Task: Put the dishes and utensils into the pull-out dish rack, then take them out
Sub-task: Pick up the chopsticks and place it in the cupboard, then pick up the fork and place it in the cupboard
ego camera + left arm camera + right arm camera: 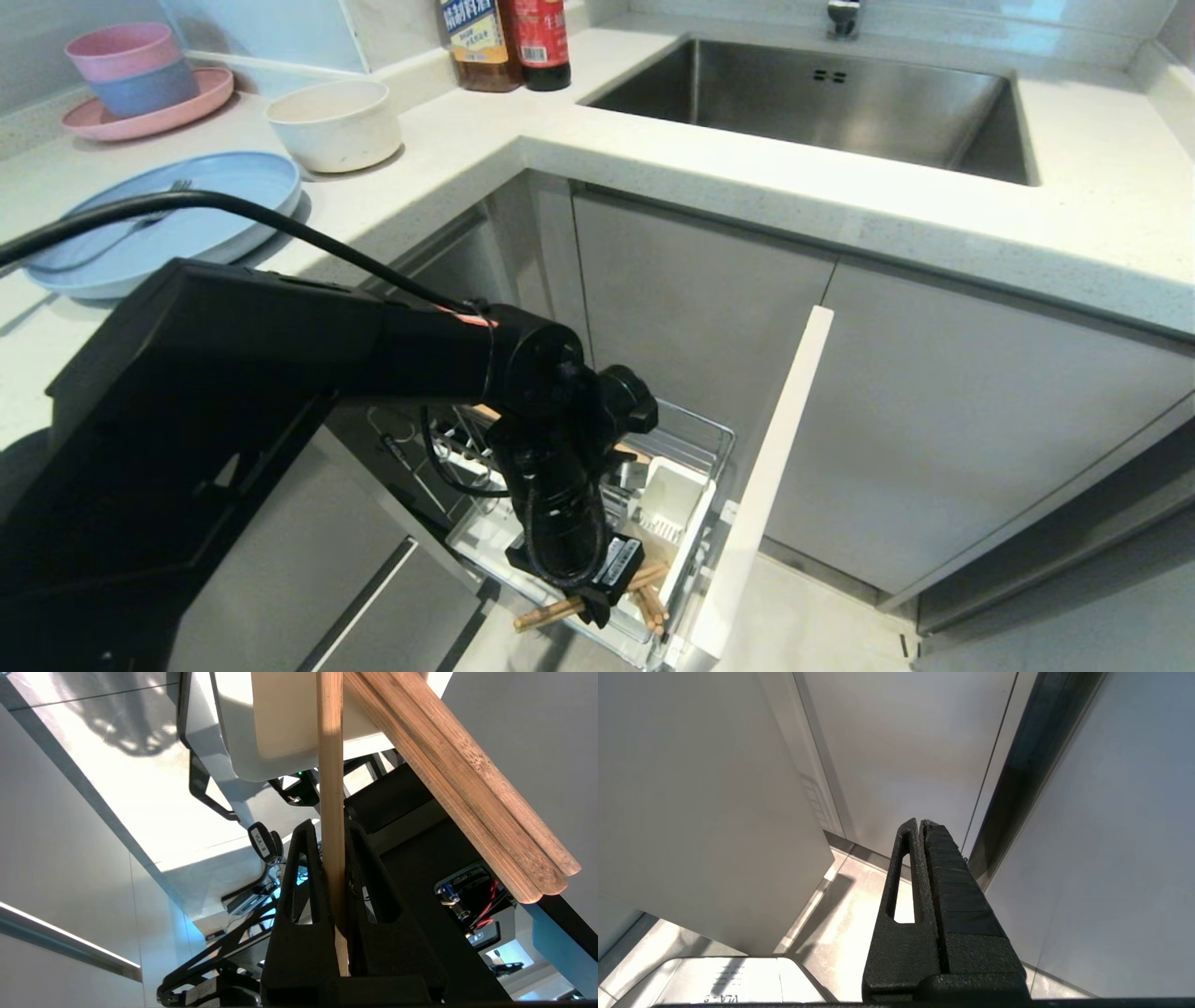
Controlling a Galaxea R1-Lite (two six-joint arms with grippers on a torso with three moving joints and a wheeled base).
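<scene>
**Left arm pinched a chopstick low over the pull-out rack**

The left gripper (334, 896) reached down into the chrome wire pull-out dish rack (695, 429) with its fingers (299, 891) nearly closed on one thin light wooden chopstick (331, 788), probably to drop it into the white plastic cutlery holder (667, 499). Seen from the head, the chopstick (551, 613) lay almost level, its long axis running from the rack's front end out toward the floor. More wooden sticks (467, 793) leaned beside it, unheld.

The large round pale blue plate (215, 191), with the slim silver metal fork (154, 217) on it, and the small cream-white round bowl (334, 123) waited on the bench (747, 177), seemingly not yet loaded.

The right gripper (922, 826) hung parked, fingers together and empty.
</scene>
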